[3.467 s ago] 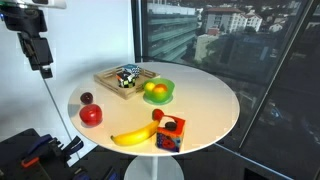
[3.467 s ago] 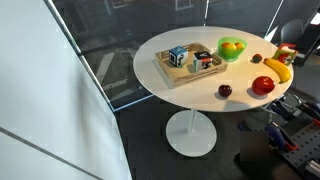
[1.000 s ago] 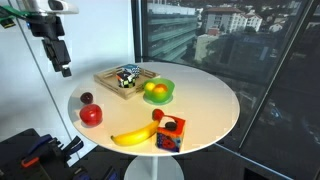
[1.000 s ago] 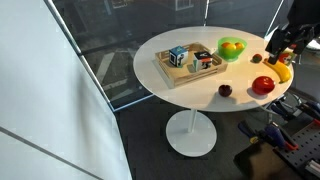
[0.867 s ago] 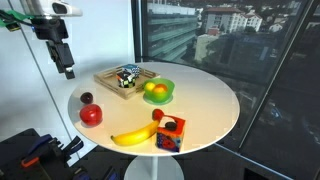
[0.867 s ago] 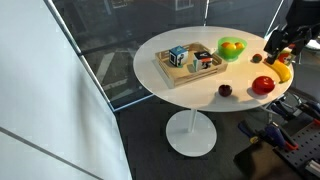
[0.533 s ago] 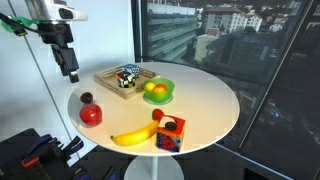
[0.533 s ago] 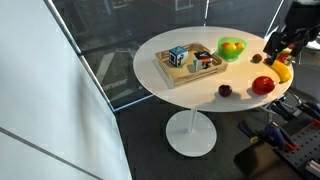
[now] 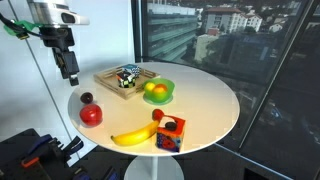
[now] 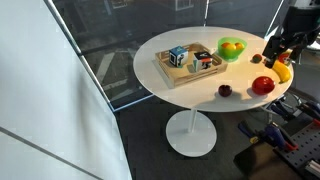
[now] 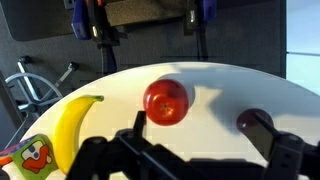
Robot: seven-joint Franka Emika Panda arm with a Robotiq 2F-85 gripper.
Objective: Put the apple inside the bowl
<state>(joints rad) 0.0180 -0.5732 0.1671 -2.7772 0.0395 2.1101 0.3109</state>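
The glossy red apple (image 9: 91,114) lies on the round white table (image 9: 210,100) near its edge, also in the other exterior view (image 10: 263,85) and in the wrist view (image 11: 166,101). The green wavy-rimmed bowl (image 9: 160,97) (image 10: 231,52) stands by the wooden tray and holds yellow-orange fruits. My gripper (image 9: 72,72) (image 10: 272,52) hangs in the air above the apple's side of the table, open and empty. In the wrist view its fingers (image 11: 200,135) spread wide, with the apple just beyond the left fingertip.
A small dark maroon ball (image 9: 86,98) (image 11: 246,120) lies beside the apple. A banana (image 9: 133,136) (image 11: 72,125) and a colourful toy cube (image 9: 169,133) sit near the table's edge. A wooden tray (image 9: 113,82) with blocks stands next to the bowl. A dark window is behind.
The gripper has moved in from off the table's edge and come lower, closer to the apple. It stays open. Nothing on the table has moved.
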